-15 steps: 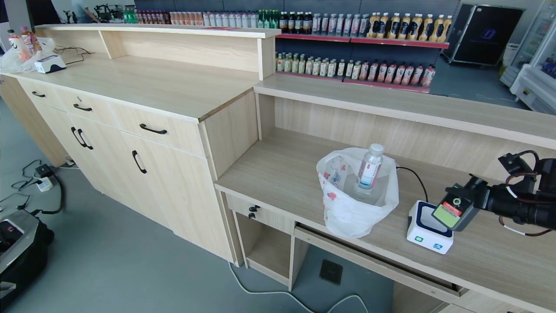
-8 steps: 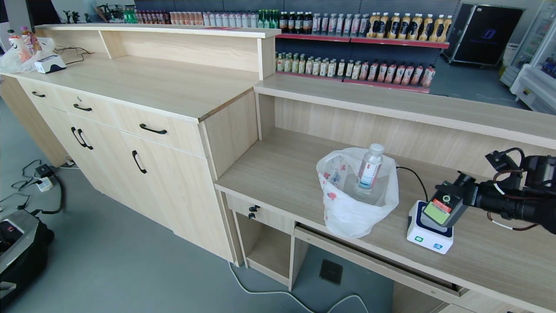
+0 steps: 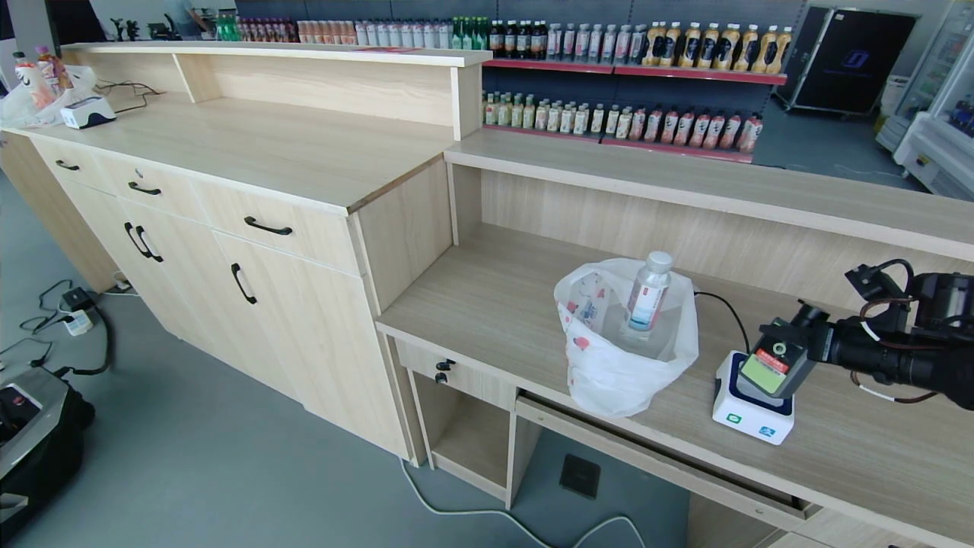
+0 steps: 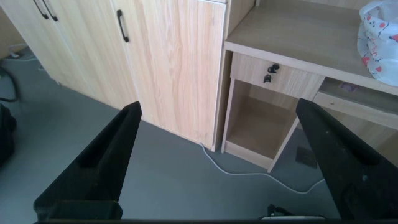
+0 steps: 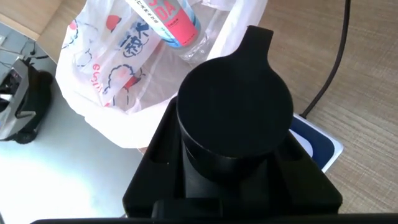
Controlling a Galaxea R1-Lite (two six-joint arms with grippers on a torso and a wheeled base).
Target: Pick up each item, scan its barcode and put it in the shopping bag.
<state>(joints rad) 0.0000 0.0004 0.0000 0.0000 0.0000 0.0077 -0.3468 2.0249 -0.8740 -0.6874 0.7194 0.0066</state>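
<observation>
Gripping dark container (image 3: 767, 373), R gripper (image 3: 795, 356) hangs over scanner (image 3: 749, 418) by shopping bag (image 3: 609, 373). L gripper (image 4: 219, 109) spread wide.

Green-labelled container (image 3: 768, 369) over white scanner (image 3: 749, 420), clear bottle (image 3: 648, 293) upright in shopping bag (image 3: 609, 374).
</observation>
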